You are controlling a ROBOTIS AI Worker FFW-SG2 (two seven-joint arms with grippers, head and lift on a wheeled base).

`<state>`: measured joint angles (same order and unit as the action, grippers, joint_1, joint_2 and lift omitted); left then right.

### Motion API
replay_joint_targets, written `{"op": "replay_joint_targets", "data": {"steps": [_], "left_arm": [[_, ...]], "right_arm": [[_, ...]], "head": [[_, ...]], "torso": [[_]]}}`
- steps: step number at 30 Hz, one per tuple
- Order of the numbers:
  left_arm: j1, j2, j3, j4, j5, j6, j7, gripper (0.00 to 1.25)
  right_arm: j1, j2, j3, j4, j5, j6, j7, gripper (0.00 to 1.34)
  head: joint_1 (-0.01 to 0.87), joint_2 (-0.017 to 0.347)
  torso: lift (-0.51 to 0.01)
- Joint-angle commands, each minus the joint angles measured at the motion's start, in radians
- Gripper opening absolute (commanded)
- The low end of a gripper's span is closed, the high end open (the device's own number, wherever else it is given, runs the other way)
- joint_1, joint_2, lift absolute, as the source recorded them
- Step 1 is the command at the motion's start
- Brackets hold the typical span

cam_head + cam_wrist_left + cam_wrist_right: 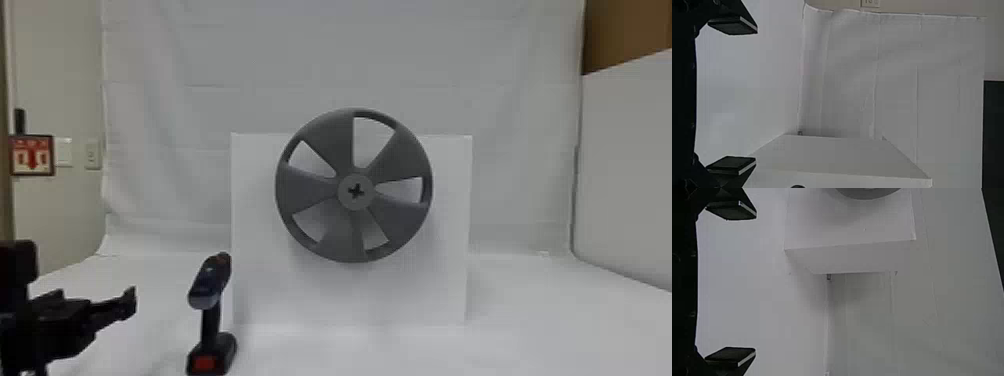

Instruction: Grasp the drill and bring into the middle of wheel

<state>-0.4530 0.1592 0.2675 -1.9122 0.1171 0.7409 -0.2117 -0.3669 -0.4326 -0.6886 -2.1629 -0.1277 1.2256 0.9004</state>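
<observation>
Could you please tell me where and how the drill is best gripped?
Probably by the slim handle, level from the robot's left: the drill stands upright on its base, leaving the handle exposed between it and the wider body, and the open left gripper is on that side.

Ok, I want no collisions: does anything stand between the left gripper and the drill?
Nothing visible does: the cordless drill stands upright to the right of the left gripper, with white surface showing between them in the head view.

wheel (pixel 307 191): smooth matt plastic | drill (pixel 210 285): plastic | backdrop (pixel 300 60): creased cloth | box (pixel 257 225): smooth
</observation>
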Motion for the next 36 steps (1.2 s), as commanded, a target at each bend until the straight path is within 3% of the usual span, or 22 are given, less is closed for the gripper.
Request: {"op": "replay_joint_targets", "data": {"steps": [1, 36], "left_arm": [[0.000, 0.000, 0.003, -0.007, -0.002, 0.000, 0.000, 1.13], [-0.006, 0.011, -0.011, -0.010, -0.019, 0.021, -0.026, 1.13]], "right_arm": [[-0.003, 0.000, 0.000, 0.000, -0.004, 0.000, 0.000, 1.25], [-0.001, 0.002, 0.001, 0.000, 0.016, 0.003, 0.000, 1.25]], "head": [[0.054, 0.031], [0.054, 0.031]], "torso": [[-0.403], [-0.403]]}}
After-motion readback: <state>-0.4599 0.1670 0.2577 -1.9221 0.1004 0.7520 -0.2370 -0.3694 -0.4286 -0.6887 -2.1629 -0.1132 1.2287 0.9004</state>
